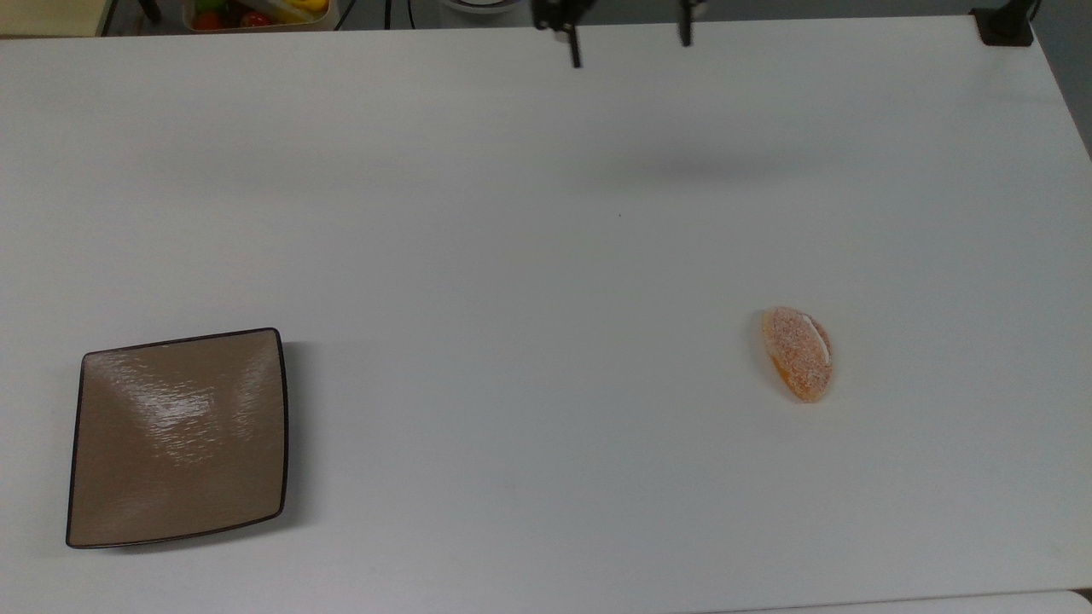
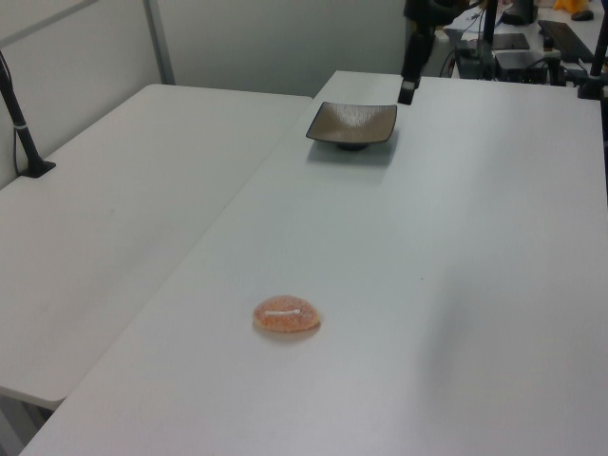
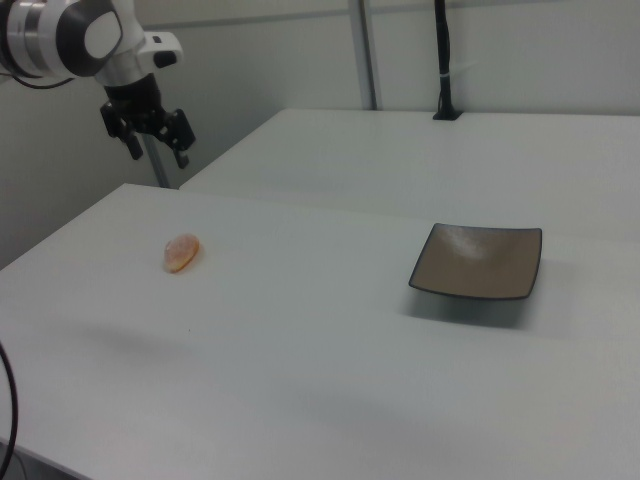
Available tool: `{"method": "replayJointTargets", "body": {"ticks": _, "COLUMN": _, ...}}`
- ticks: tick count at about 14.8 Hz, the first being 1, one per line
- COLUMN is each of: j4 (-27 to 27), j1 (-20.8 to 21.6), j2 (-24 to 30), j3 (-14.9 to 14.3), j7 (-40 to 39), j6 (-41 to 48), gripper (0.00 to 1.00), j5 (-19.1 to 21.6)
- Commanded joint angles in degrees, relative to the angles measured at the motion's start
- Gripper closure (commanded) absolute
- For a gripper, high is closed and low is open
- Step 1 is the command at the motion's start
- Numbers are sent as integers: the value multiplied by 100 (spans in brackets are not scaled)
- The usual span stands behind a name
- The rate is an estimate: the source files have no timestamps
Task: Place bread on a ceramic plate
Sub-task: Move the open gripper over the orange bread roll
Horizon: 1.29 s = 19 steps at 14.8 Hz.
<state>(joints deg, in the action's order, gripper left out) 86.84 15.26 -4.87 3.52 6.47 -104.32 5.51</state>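
Note:
The bread (image 1: 798, 354), a small oval orange-pink bun with a white stripe, lies on the white table at the top view's right; the same bread (image 2: 285, 315) (image 3: 181, 252) rests alone on bare table. The ceramic plate (image 1: 179, 435), square and tan-brown with a dark rim, sits at the top view's lower left with nothing on it (image 2: 351, 122) (image 3: 478, 262). My gripper (image 1: 630, 43) hangs high over the table's far edge, open, fingers wide apart and holding nothing (image 3: 160, 150). It is well apart from both bread and plate.
A bin of colourful items (image 1: 256, 13) stands beyond the table's far edge. A black clamp post (image 1: 1007, 26) sits on the far right corner. A second white table (image 2: 123, 209) adjoins, with a black post (image 2: 24, 123) on it.

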Motion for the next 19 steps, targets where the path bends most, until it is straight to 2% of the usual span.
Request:
{"method": "replayJointTargets", "body": {"ticks": 1, "j4": -650, "j1": 319, "j2": -680, "j3": 148, "j7": 565, "j6": -395, "gripper": 0, "j5": -15}}
{"method": "replayJointTargets", "body": {"ticks": 3, "j4": -852, "j1": 486, "j2": -988, "j3": 236, "j7": 890, "j6": -702, "gripper": 0, "j5": -207}}
{"method": "replayJointTargets", "body": {"ticks": 6, "j4": -1124, "j1": 846, "j2": -1541, "j3": 315, "j7": 1330, "j6": -1064, "gripper": 0, "j5": -848}}
{"method": "replayJointTargets", "body": {"ticks": 9, "j4": -1625, "j1": 1048, "j2": -2244, "j3": 298, "j7": 1445, "j6": -1371, "gripper": 0, "j5": -1086}}
{"method": "replayJointTargets", "body": {"ticks": 11, "j4": -1785, "j1": 1137, "j2": -2623, "j3": 298, "j7": 1585, "j6": -1748, "gripper": 0, "j5": -1411}}
{"method": "replayJointTargets", "body": {"ticks": 14, "j4": -1776, "j1": 1285, "j2": -2957, "j3": 298, "j7": 1638, "j6": -2381, "gripper": 0, "j5": -1526}}
{"method": "replayJointTargets", "body": {"ticks": 19, "j4": -1732, "j1": 1295, "j2": -3432, "j3": 298, "j7": 1796, "j6": -3059, "gripper": 0, "j5": -1562}}
